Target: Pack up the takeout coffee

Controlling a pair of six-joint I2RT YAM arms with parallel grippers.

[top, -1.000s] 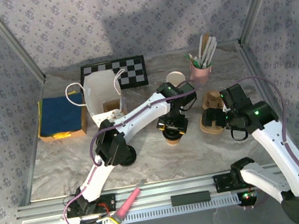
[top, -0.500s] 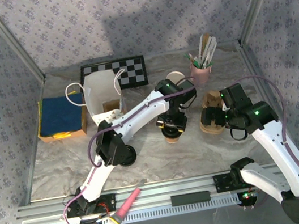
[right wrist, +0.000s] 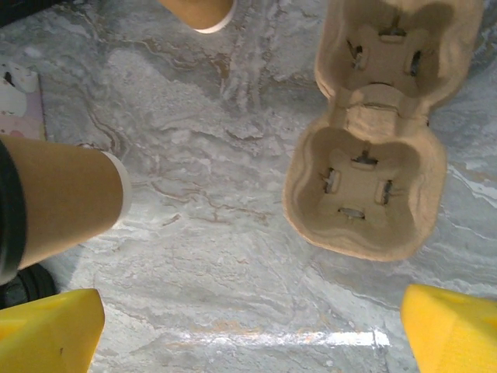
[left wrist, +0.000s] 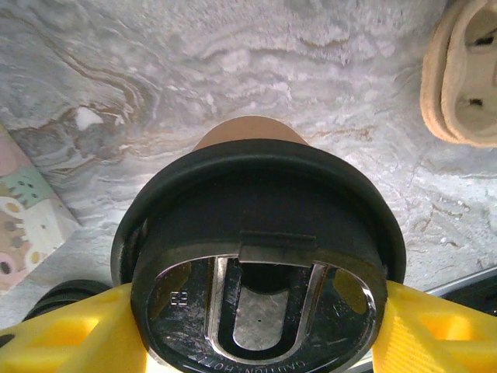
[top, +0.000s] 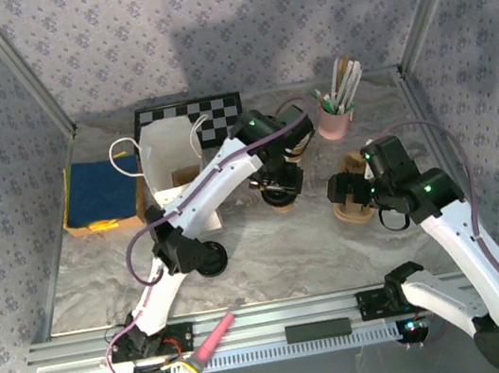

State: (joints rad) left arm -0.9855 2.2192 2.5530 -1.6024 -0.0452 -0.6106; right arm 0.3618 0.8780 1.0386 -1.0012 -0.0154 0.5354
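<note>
Tan cup [left wrist: 248,132] x1, black lid [left wrist: 260,203] x1

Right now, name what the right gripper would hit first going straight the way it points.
The right gripper would likely meet the bare marble table, between the lidded cup and the cardboard carrier; depth is unclear.

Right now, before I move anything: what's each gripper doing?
Left gripper: closed on the lidded coffee cup.
Right gripper: open, empty, above the cup carrier.
</note>
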